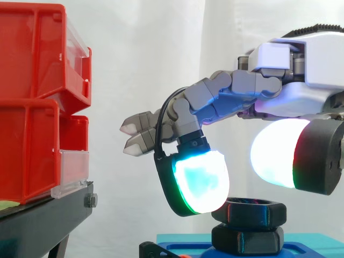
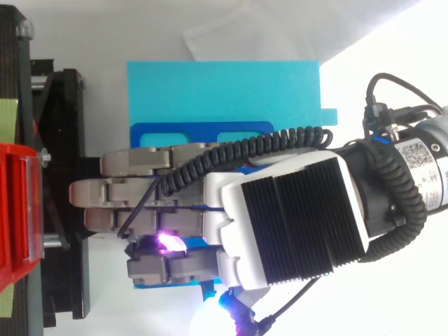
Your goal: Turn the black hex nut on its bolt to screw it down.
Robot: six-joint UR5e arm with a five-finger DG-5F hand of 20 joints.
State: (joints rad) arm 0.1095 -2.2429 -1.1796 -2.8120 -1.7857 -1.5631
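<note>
1. Black hex nut is found just beneath the hand, lower than fingertip and thumb pad.
2. Hand is held apart, nothing clamped (fingertip contact unclear).
3. Nut is judged not yet in hand; next, pads must be closed on it and twisted.

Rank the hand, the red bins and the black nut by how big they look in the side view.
1. Hand
2. Red bins: cut off by the picture's edge, so their rank against the hand is unsure
3. Black nut
</note>
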